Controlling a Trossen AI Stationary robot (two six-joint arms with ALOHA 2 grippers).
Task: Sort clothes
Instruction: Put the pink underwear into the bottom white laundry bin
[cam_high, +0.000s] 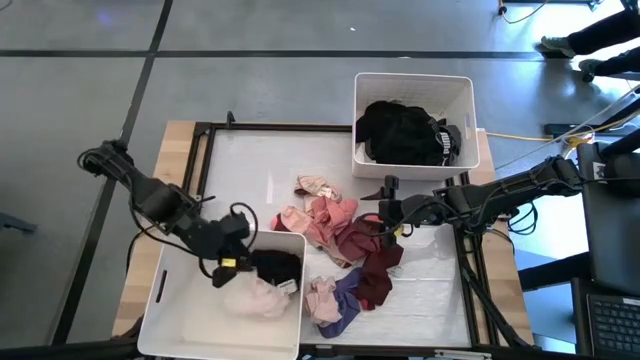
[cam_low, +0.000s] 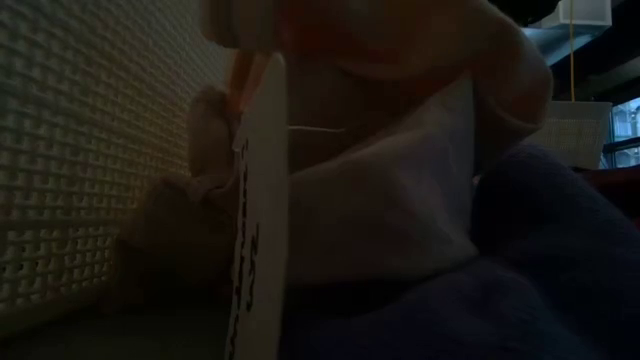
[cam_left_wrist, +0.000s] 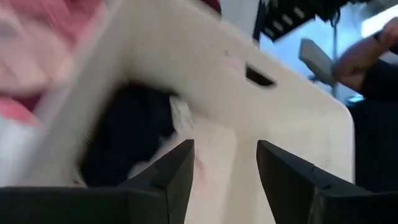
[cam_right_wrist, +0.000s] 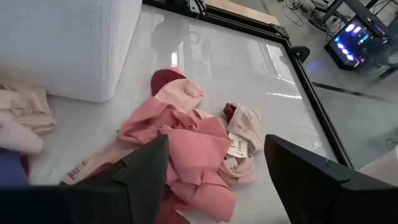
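Your left hand (cam_high: 226, 266) is over the near white bin (cam_high: 180, 310) at the table's (cam_high: 240, 160) front left corner, and its fingers (cam_left_wrist: 180, 168) stand well apart with nothing between them; below them in the bin lie a black garment (cam_high: 277, 267) and a pale pink one (cam_high: 255, 298). Your right hand (cam_high: 388, 212) hangs over the loose pile in the middle of the table, its fingers (cam_right_wrist: 146, 165) spread wide and empty, right above the pink garments (cam_right_wrist: 186, 140) and just beside the maroon ones (cam_high: 370, 255). A purple piece (cam_high: 340, 305) sits at the pile's near edge. The far white bin (cam_high: 412, 85) holds a heap of black clothes (cam_high: 405, 135).
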